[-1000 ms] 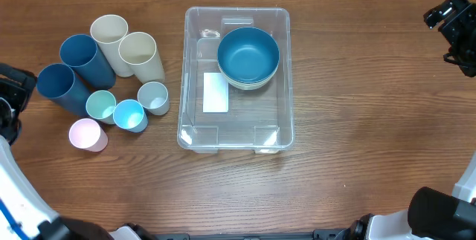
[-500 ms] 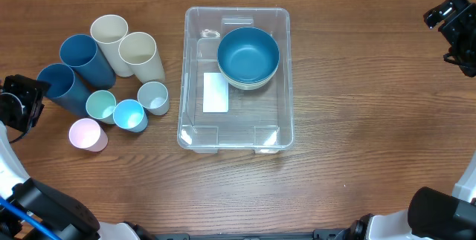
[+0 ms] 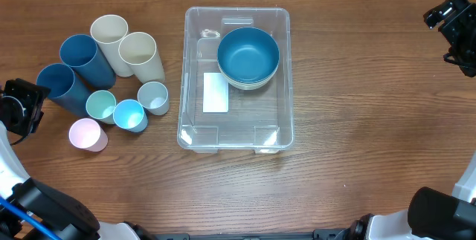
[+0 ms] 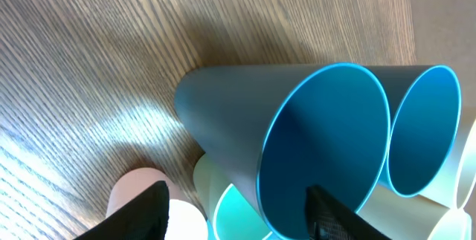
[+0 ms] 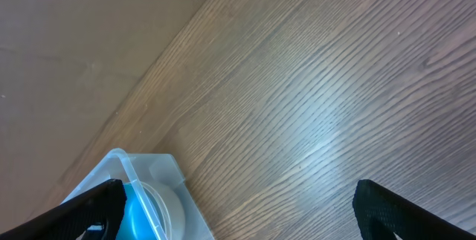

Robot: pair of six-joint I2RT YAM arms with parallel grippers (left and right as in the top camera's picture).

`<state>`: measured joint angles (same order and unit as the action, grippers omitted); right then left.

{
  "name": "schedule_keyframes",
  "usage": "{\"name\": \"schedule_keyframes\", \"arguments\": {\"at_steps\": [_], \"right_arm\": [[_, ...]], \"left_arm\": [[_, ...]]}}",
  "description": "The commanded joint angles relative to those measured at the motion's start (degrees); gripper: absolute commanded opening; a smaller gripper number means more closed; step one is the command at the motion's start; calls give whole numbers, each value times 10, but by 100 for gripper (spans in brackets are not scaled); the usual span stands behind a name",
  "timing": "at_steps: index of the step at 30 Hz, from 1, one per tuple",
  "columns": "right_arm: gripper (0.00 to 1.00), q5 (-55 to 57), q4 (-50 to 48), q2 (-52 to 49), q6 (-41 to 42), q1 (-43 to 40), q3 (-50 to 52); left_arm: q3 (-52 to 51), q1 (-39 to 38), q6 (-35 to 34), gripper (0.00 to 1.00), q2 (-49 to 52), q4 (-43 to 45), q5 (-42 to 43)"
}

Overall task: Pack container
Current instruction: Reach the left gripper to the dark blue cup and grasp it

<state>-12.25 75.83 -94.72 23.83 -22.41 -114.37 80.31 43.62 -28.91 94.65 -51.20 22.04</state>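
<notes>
The step in hand looks like the first cup pick: the left gripper (image 3: 22, 106) sits at the left edge of the wooden table (image 3: 357, 143), just beside the nearer dark blue tall cup (image 3: 63, 89), its jaws partly open and holding nothing. It is already open wide enough to straddle the cup's wall or rim. In the left wrist view the cup's mouth fills the space ahead of the two fingertips (image 4: 149, 210), so the present gap seems tight for a grip around the whole body. A pinch on the rim at the side facing the gripper is probably safer, since the second dark blue cup (image 3: 87, 60) and the small teal cup (image 3: 100, 106) stand close against it and could be knocked over. The lift should go straight up before travelling right. The right gripper (image 3: 450, 18) hangs at the far right corner, jaws spread wide and empty, well apart from everything. The container (image 3: 253, 117) stands near the middle of the table: a large clear rectangular bin with rounded corners, a raised rim and a white label (image 3: 216, 92) on its base. A blue bowl (image 3: 248, 56) nested in a paler one occupies its far right part, leaving the rest of the floor bare.
</notes>
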Motion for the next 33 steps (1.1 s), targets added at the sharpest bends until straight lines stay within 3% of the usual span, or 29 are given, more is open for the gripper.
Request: {"name": "schedule_keyframes", "arguments": {"at_steps": [1,6,9,11,16,26,33], "right_arm": [[100,-3,-3,4,2,1,-3],[100,-3,-3,4,2,1,-3],[100,-3,-3,4,2,1,-3],[100,-3,-3,4,2,1,-3],[100,-3,-3,4,2,1,-3],[100,-3,-3,4,2,1,-3],[100,-3,-3,4,2,1,-3]], "left_arm": [[64,1,8,59,6,-34,-2],[296,-12,73,70,6,-177,-71],[383,-28,103,76,12,-228,-138],[409,-32,118,78,30,-267,-134],[412,-33,158,80,127,-369,-119],[411,-62,167,87,227,-332,-142],[405,-88,164,76,242,-319,-181]]}}
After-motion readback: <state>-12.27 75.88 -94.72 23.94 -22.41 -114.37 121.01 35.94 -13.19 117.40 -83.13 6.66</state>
